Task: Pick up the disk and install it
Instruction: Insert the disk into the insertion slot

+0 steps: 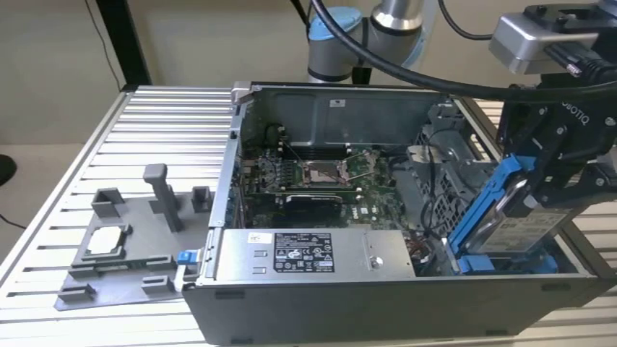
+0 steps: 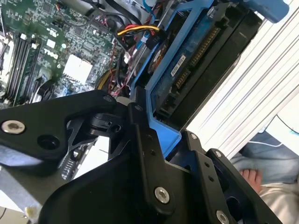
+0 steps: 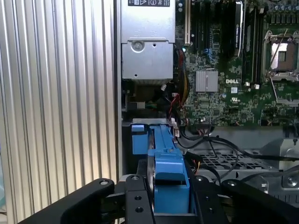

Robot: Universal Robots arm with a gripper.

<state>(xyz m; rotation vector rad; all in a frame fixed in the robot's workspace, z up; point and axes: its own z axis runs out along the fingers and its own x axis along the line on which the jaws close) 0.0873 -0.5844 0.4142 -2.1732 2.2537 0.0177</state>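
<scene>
The disk (image 1: 525,228), a silver drive with a white label in a blue plastic bracket (image 1: 487,199), stands tilted on edge at the exterior view's right end of the open computer case (image 1: 386,307). Its lower end reaches down into the drive bay, beside a blue piece (image 1: 506,264) at the bay's bottom. My gripper (image 1: 542,189) is shut on the disk's upper end. In the second wrist view my gripper (image 2: 163,135) clamps the bracket, and the disk's underside (image 2: 196,51) runs away from it. In the first wrist view the black fingers (image 3: 135,196) flank the blue bracket (image 3: 166,163).
Inside the case lie the green motherboard (image 1: 318,181) and a grey power supply box (image 1: 299,253) with loose cables near the bay. A grey fixture (image 1: 126,246) holding a small silver chip (image 1: 106,242) sits on the slatted table (image 1: 173,123). A person's foot (image 2: 250,177) shows beyond the table edge.
</scene>
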